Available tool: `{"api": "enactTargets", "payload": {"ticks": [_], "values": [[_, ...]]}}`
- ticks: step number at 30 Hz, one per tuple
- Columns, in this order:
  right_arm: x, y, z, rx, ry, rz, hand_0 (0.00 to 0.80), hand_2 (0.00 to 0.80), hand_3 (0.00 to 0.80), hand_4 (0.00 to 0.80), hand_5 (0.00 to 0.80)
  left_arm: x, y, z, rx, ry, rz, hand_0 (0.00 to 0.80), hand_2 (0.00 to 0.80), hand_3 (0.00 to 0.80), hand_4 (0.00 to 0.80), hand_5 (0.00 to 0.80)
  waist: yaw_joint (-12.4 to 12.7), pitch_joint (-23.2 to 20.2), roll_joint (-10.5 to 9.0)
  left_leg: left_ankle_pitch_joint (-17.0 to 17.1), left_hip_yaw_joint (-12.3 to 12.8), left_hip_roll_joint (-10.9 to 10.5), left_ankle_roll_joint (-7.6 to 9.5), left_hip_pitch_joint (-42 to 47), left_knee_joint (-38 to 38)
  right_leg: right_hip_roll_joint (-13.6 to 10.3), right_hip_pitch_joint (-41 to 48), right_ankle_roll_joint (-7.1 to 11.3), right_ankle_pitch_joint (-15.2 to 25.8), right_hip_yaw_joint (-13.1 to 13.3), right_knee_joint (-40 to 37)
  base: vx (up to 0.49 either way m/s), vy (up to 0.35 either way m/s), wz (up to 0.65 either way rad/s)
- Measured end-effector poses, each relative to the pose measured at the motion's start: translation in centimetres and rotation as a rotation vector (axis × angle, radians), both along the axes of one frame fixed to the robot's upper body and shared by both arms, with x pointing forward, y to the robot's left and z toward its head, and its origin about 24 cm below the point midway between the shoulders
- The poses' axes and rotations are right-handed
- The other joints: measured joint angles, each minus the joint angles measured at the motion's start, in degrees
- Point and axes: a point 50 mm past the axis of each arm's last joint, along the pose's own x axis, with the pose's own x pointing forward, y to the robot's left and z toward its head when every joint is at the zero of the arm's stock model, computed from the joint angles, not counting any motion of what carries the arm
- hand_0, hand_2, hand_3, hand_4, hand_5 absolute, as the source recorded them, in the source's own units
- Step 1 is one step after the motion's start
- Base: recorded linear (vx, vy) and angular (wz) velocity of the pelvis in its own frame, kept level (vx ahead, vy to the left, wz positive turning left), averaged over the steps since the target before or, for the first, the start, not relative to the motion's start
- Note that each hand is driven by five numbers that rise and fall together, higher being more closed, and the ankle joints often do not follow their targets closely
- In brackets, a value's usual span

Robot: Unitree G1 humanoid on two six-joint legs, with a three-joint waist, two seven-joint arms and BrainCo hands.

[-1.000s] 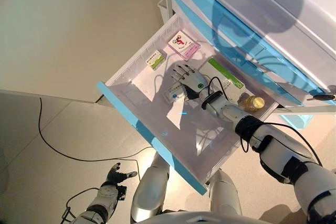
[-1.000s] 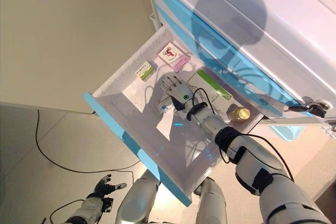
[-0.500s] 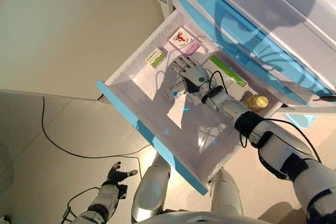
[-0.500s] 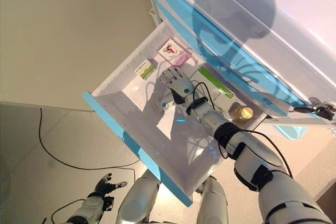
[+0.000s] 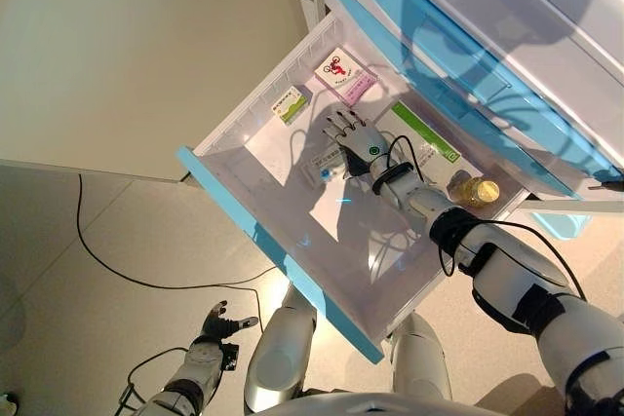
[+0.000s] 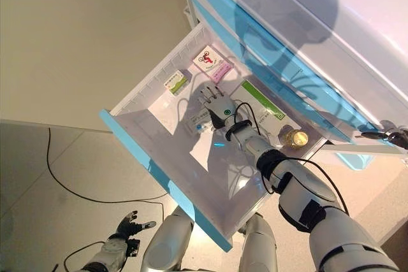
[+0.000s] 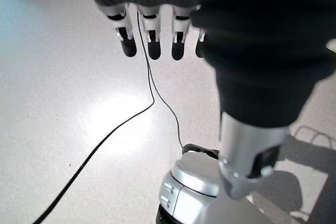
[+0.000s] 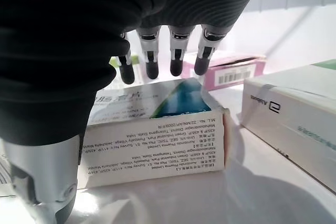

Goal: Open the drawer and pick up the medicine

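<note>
The blue-fronted drawer [image 5: 255, 232] stands pulled out of the cabinet. My right hand [image 5: 359, 143] reaches into it, open, with straight fingers [image 8: 177, 56] spread just over a white and blue medicine box [image 8: 157, 140]. The box lies flat on the drawer floor, and its near end [image 5: 323, 171] shows beside the hand. The thumb [image 8: 42, 182] hangs by the box's side without closing on it. My left hand [image 5: 216, 323] hangs open low by the floor, its fingers [image 7: 152, 40] straight and holding nothing.
The drawer also holds a pink and white box [image 5: 342, 76], a small green and white box [image 5: 289, 104], a long white box with a green stripe [image 5: 421, 136] and an amber bottle [image 5: 477, 191]. More blue drawer fronts [image 5: 458, 75] rise behind.
My right hand has edged a little deeper into the drawer and now sits over the white and blue box. The box and my left hand have not moved.
</note>
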Motion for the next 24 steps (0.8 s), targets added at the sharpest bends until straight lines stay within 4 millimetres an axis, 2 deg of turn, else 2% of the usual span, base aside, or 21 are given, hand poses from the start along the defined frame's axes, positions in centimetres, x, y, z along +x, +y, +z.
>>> {"api": "enactTargets", "payload": {"ticks": [4, 5, 9, 13, 24], "values": [[0.0, 0.1, -0.3, 0.000, 0.011, -0.002, 0.000, 0.000, 0.000, 0.000, 0.000, 0.0, -0.1, 0.0, -0.002, 0.000, -0.001, 0.000, 0.000, 0.000, 0.000, 0.000, -0.1, 0.0, -0.01, 0.0, 0.0, 0.0, -0.06, 0.0, 0.0, 0.0, -0.1, -0.08, -0.1, -0.1, 0.3, 0.000, 0.000, 0.00], [-0.1, 0.3, -0.3, 0.001, 0.012, 0.005, 0.800, 0.800, 0.800, 0.800, 0.800, 0.0, -0.1, 0.0, -0.002, 0.001, -0.001, 0.000, 0.000, 0.000, 0.000, 0.000, -0.1, 0.0, -0.02, 0.0, -0.1, 0.0, -0.08, 0.0, 0.0, 0.0, -0.2, -0.10, -0.1, -0.1, 0.4, 0.000, 0.000, 0.00], [-0.3, 0.7, -0.7, -0.023, 0.027, 0.032, 0.800, 0.800, 0.800, 0.800, 0.800, 0.0, -0.1, 0.0, -0.002, 0.000, -0.001, 0.000, 0.000, 0.000, 0.000, 0.000, -0.2, 0.0, -0.04, 0.1, -0.1, 0.1, -0.21, -0.1, 0.0, 0.0, -0.4, -0.19, -0.2, -0.1, 0.7, 0.000, 0.000, 0.00], [0.1, 1.2, 0.6, -0.012, -0.018, 0.044, 0.800, 0.800, 0.800, 0.800, 0.800, 0.0, -0.1, 0.0, -0.002, 0.001, -0.001, 0.000, 0.000, 0.000, 0.000, 0.000, 0.0, 0.2, -0.13, 0.6, -0.4, 0.2, -0.54, -1.5, 0.0, 0.0, -2.1, -0.44, -0.3, -0.2, 1.7, -0.008, 0.002, 0.02], [0.2, 0.7, 0.6, 0.012, 0.002, 0.025, 0.800, 0.800, 0.800, 0.800, 0.800, 0.0, -0.1, 0.0, -0.002, 0.000, -0.001, 0.000, 0.000, 0.000, 0.000, 0.000, 0.0, 0.4, -0.38, 0.9, -0.8, 0.0, -0.49, -1.7, 0.2, 0.0, -2.0, -0.38, -0.4, -0.5, 1.9, -0.010, 0.001, 0.03]]}}
